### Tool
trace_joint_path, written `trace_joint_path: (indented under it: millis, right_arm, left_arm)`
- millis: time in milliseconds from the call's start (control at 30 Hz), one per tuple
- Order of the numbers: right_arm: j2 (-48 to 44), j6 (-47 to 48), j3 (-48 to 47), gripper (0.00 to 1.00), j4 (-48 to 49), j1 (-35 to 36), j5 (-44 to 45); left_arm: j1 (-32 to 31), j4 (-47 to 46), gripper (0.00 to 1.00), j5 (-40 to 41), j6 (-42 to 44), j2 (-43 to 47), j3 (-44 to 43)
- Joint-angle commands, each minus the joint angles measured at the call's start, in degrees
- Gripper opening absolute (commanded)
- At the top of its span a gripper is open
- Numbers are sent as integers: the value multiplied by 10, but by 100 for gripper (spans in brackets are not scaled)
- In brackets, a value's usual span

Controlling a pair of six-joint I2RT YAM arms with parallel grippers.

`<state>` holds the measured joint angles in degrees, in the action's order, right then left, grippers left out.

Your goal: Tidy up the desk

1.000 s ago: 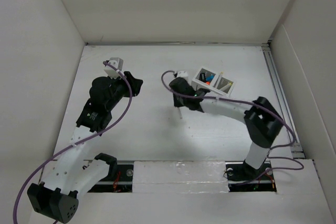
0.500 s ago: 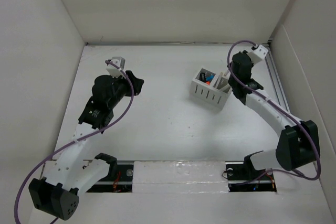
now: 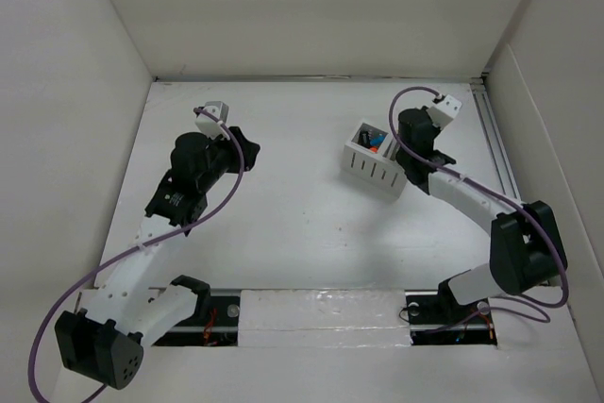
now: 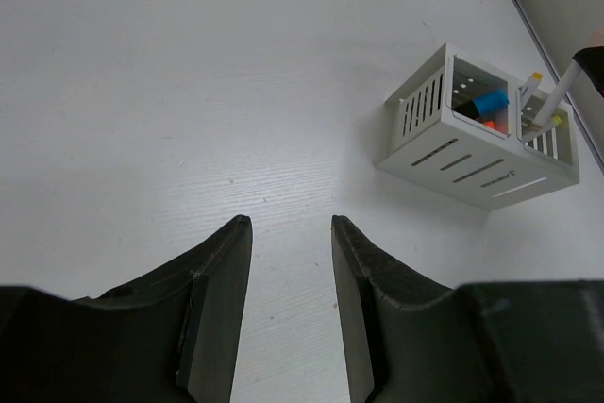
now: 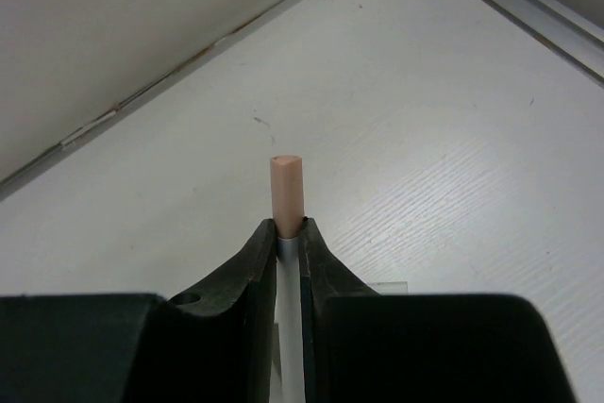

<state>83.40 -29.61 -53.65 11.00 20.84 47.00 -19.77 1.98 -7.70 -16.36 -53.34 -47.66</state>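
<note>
Thin white pen with peach end [image 5: 286,186] is clamped in right gripper [image 5: 288,231], lower end at one compartment of small white slotted organizer box [image 4: 477,143]. Blue and orange markers [image 4: 486,106] are seen in the neighbouring compartment. Left gripper [image 4: 291,233] is held with jaws parted and nothing between them, over bare matte white desk [image 4: 170,92], well apart from the box. Nothing is seen obstructing it.

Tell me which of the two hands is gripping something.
The right hand: it is shut on a pink-tipped white stick. The left hand is open and holds nothing.
</note>
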Motion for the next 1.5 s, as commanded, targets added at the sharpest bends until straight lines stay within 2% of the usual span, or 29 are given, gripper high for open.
trace_joint_path:
  millis: [0,133,267,333,367,433,500,600,667,767,800,833,900,933,1033,1133,1233,1467]
  right_arm:
    - [-10,-20,-10,7,-22,13,27]
    - [-15,-32,-3,8,-36,31,44]
    - [-24,-37,-6,33,-55,52,38]
    - [-31,-37,-4,40,-59,57,48]
    - [-36,-39,-5,46,-69,70,50]
    - [-50,-39,-5,48,-77,81,49]
    - [-96,-21,-3,61,-78,105,45]
    - [-128,-9,-1,61,-73,118,35]
    - [-148,2,9,61,-66,142,-7]
    - [-179,15,34,49,-40,179,-105]
    - [-184,16,39,30,-19,187,-140]
    - [-190,17,44,19,-9,195,-211]
    - [-190,24,53,2,12,225,-279]
    - [-184,30,55,0,19,236,-343]
    - [-163,53,54,0,37,278,-422]
    - [-130,58,42,0,21,312,-436]
    - [-109,54,52,0,45,330,-462]
    - [-49,44,50,0,65,355,-494]
  left_arm:
    - [-1,-23,35,1,7,0,-24]
    - [-1,-23,35,-3,7,6,-23]
    - [-1,-23,35,-4,7,5,-23]
    - [-1,-22,35,-5,7,9,-22]
    - [-1,-24,35,-6,7,11,-20]
    - [-1,-27,36,-3,7,16,-21]
    - [-1,-22,36,-6,8,13,-23]
    - [-1,-28,39,-13,9,16,-22]
    - [-1,-28,40,-12,9,18,-22]
    - [-1,-23,42,-12,8,19,-24]
    - [-1,-26,43,-13,8,22,-21]
    - [-1,-29,44,-14,8,27,-22]
    - [-1,-29,47,-12,7,27,-20]
    - [-1,-28,47,-9,6,25,-21]
    - [-1,-28,48,-13,5,28,-21]
    - [-1,-31,48,-10,4,32,-18]
    - [-1,-29,48,-6,5,39,-16]
    - [-1,-30,48,2,6,41,-14]
